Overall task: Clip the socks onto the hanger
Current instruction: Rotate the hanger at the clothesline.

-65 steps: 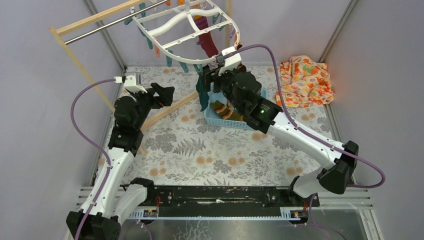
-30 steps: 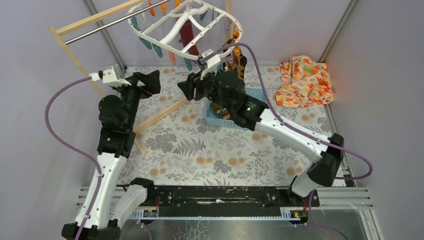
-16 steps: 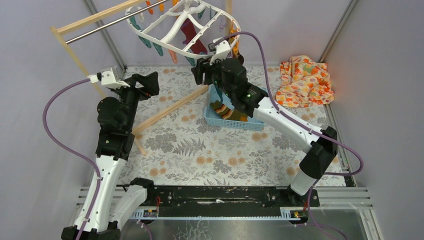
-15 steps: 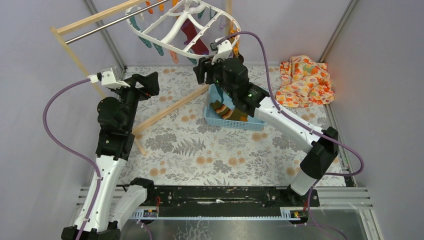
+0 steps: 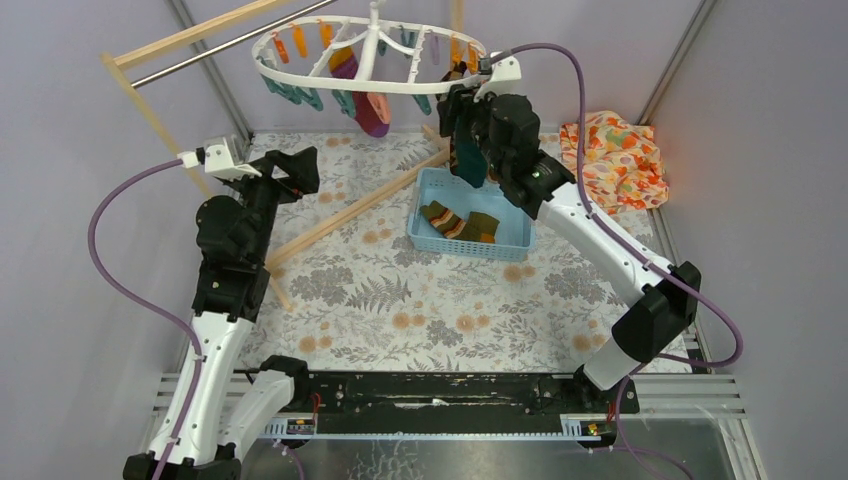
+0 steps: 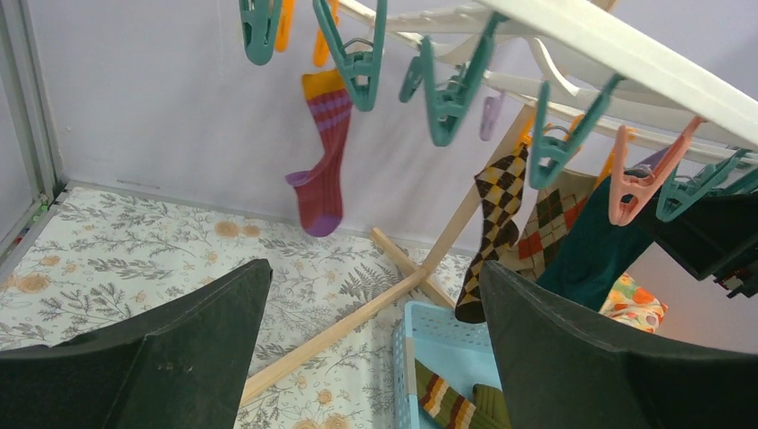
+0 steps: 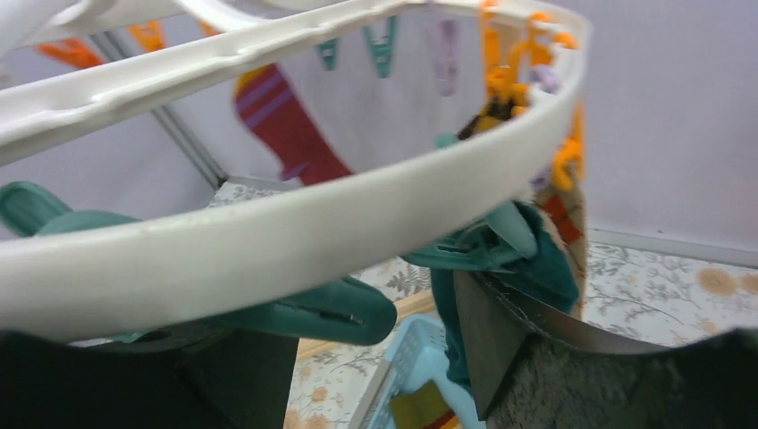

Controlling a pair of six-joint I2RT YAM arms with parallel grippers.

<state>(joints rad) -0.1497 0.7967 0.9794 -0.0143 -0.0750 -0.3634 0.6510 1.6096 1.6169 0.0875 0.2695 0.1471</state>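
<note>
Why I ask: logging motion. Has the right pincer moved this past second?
Yes: right pincer swung rightward, from left of the blue basket to beyond its far rim.

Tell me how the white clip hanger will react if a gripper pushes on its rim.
The hanger hangs by its one centre hook, so it would likely swing and tilt rather than resist. Its thin plastic ring and spokes suggest it is light, perhaps slightly flexible. The clips dangle loosely and would probably sway.
</note>
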